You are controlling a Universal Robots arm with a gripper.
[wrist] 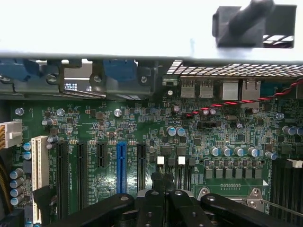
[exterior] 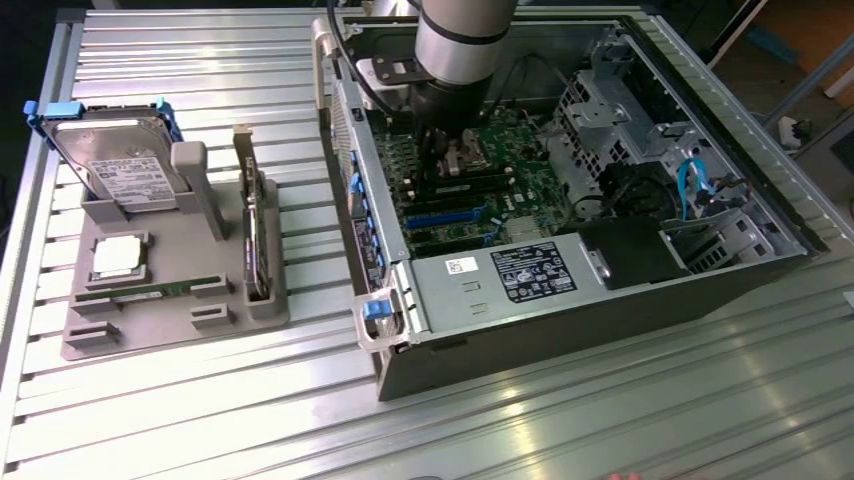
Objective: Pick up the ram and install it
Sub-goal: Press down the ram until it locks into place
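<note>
Ram (exterior: pixel 138 291): green stick, lies flat in a slot of the grey tray (exterior: pixel 174 325), on the side nearest the camera in ext. view; nothing touches it.
Ram vs claw: well apart; the ram sits in the tray at ext. view's left, while the claw is inside the PC case (exterior: pixel 747 270).
Tray: on the table (exterior: pixel 534 420), beside the case, on ext. view's left.
Other tray items: hard drive (exterior: pixel 114 165) w/ blue frame, propped up at the far end; silver processor chip (exterior: pixel 118 255) flat, just behind the ram; dark expansion card (exterior: pixel 251 230) on edge along the side nearest the case.
Arm (exterior: pixel 461 40): reaches down into the open case from above.
Claw (wrist: pixel 163 182): fingers together, nothing seen between them; tips point down at the motherboard (wrist: pixel 142 123), close above it.
Claw position: over the board at the white-capped memory slots, beside the row of black expansion slots; blue slot (wrist: pixel 121 165) is near, to one side.
Case: lies on its side, lid off, board facing up; power supply (exterior: pixel 501 275) w/ label at the near end.
Contact w/ board: can't tell.
</note>
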